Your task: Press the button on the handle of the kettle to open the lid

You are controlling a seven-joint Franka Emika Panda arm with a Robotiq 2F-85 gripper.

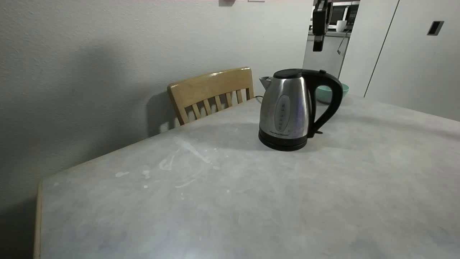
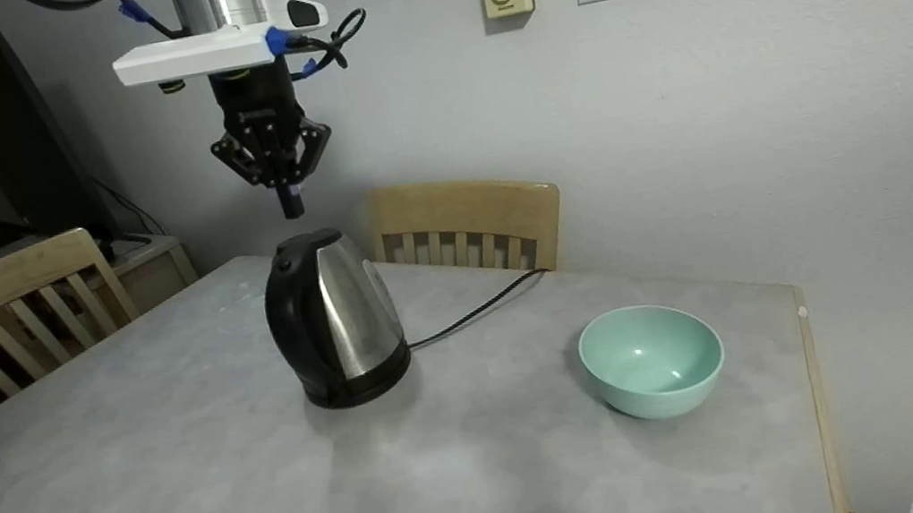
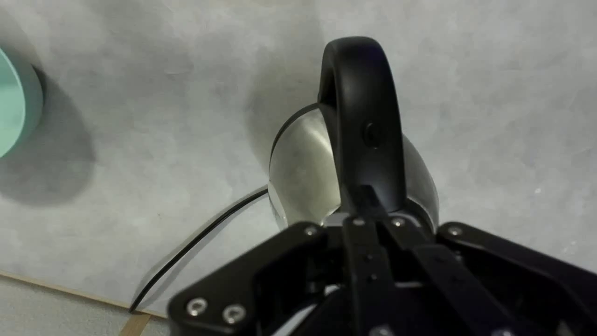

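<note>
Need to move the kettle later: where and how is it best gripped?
Likely by the black handle of the kettle, below the button on top, coming from the side opposite the spout. The loop curves out from the steel body with a gap between, so the closed gripper could open and straddle its flanks.

Kettle [image 2: 352, 317] and bowl [image 2: 653, 367] apart on table [image 2: 183, 487], gripper [image 2: 291, 203] above kettle.

A silver kettle [image 1: 296, 111] is standing on a gray table [image 1: 244, 205]; what looks like the gripper [image 1: 318, 45] is hanging above.
</note>
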